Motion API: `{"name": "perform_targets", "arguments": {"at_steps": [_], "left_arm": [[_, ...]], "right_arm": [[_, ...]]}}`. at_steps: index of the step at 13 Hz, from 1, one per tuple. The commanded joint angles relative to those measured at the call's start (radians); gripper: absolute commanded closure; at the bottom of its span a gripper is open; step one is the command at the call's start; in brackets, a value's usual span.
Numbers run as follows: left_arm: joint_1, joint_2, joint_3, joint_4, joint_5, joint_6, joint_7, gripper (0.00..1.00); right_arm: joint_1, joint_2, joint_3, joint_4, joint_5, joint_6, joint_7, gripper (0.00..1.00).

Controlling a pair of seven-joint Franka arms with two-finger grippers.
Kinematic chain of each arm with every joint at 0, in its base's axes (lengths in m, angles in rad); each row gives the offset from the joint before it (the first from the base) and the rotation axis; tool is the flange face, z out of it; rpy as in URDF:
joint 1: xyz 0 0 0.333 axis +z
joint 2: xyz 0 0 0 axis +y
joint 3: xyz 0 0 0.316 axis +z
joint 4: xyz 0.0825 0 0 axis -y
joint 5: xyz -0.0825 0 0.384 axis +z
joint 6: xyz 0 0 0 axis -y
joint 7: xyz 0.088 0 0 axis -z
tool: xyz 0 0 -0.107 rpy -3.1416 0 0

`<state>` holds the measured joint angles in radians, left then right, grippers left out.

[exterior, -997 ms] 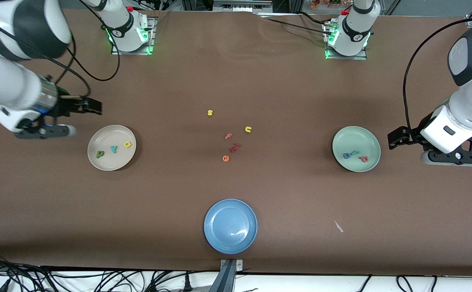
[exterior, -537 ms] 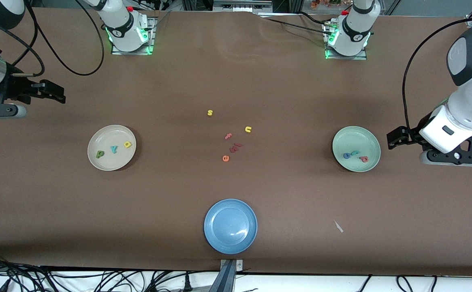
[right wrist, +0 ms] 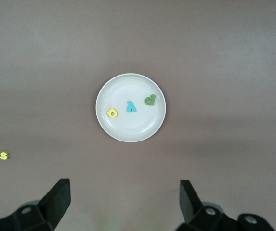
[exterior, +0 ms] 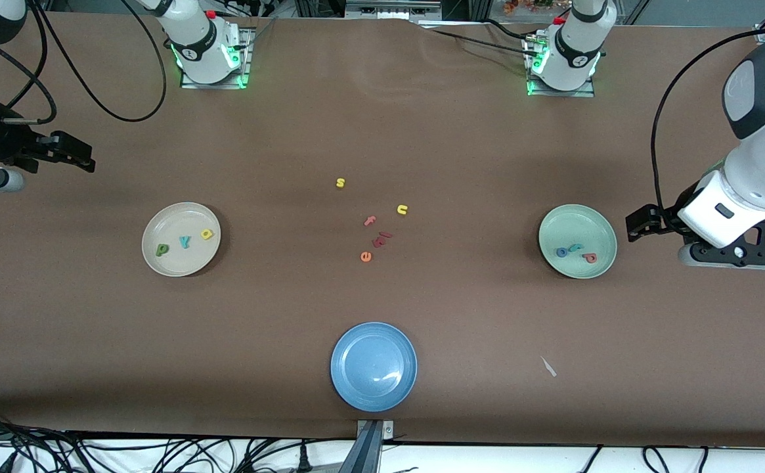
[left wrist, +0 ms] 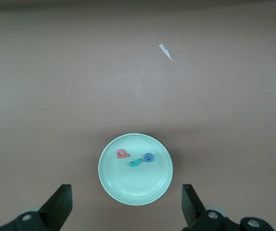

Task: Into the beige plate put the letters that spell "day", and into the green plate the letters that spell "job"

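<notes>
The work surface is a brown table (exterior: 382, 131) with both arm bases mounted along the edge farthest from the front camera. The beige plate (exterior: 159, 226) sits toward the right arm's end of the table and holds the green "d" (exterior: 162, 249), the teal "y" (exterior: 185, 241) and the yellow "a" (exterior: 207, 234) in a loose row, each lying flat and apart from its neighbours. The green plate (exterior: 556, 226) sits toward the left arm's end and holds the blue "o" (exterior: 561, 252), the teal "j" (exterior: 576, 248) and the pinkish-red "b" (exterior: 590, 258), close together near the middle of the plate. Judged from this layout, both words are sorted and no step remains. The unused letters lie in the middle of the table between the two plates: the yellow "s" (exterior: 340, 182), the yellow "u" (exterior: 402, 209), the pink "f" (exterior: 370, 221), the orange "e" (exterior: 366, 257) and a dark red piece (exterior: 380, 240) that may be one letter or two. An empty blue plate (exterior: 356, 341) sits nearest the front camera. The right gripper (exterior: 87, 159) hangs over bare table at its own end, clear of the beige plate, jaws spread wide and holding nothing. The left gripper (exterior: 633, 225) waits just beside the green plate, jaws likewise spread and empty. Both positions keep the plates unobstructed for inspection.
</notes>
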<state>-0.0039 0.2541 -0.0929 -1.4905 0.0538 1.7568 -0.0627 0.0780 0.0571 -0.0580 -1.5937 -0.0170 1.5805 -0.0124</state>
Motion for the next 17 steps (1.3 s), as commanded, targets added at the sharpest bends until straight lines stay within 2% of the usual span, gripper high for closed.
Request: {"name": "perform_targets", "arguments": {"at_steps": [1,13,17], "left_arm": [[-0.005,-0.010,0.010,-0.005,-0.023,0.003,0.017,0.00],[-0.007,-0.010,0.009,-0.004,-0.032,-0.069,0.035,0.00],[0.004,-0.010,0.010,-0.004,-0.069,-0.083,0.149,0.00]], "right_arm": [[-0.072,-0.030,0.067,-0.028,-0.009,0.024,-0.008,0.00],[-0.084,0.015,0.063,0.000,-0.007,0.009,-0.014,0.00],[-0.084,0.018,0.057,0.000,-0.007,0.006,-0.014,0.00]]}}
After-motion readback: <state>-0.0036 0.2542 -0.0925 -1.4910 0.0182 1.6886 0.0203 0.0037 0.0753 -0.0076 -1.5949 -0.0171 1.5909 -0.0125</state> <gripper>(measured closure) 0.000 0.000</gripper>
